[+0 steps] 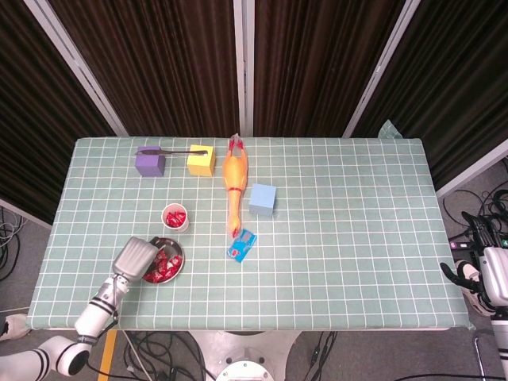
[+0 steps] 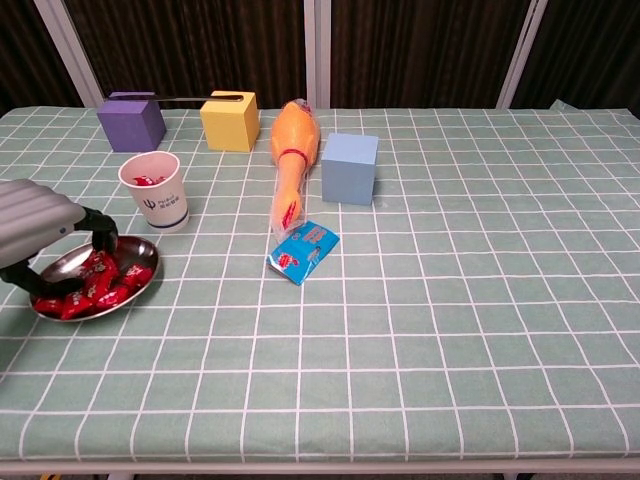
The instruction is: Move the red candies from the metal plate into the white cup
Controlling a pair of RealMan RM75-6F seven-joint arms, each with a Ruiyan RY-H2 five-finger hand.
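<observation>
My left hand [image 2: 38, 232] is down over the round metal plate [image 2: 145, 262] near the front left corner of the tabletop [image 1: 357, 238]. Its dark fingers [image 2: 103, 228] curl down among the red wrapped candies [image 2: 102, 281] heaped on the plate. I cannot tell from either view whether the fingers have closed on a candy or only rest on the pile, since the grey back of the hand covers them from above in the head view and the fingertips are buried among the wrappers in the chest view.

The white paper cup [image 2: 154, 189] stands upright just behind the plate, toward the far edge, apart from it, and a few red candies already lie inside it.

My right hand [image 1: 494, 274] hangs off the right edge of the tabletop near the front right corner, over the floor and holding nothing; how far its fingers are spread is too small to tell.

Along the far edge toward the left sit a purple cube [image 2: 131, 120] and a yellow cube [image 2: 229, 120], with a thin dark stick lying across their tops. Beside the yellow cube an orange rubber chicken [image 2: 291, 150] lies stretched toward the front edge, a pale blue cube [image 2: 350, 168] just to its right. A small blue snack packet [image 2: 304, 251] lies flat at the chicken's near end.
</observation>
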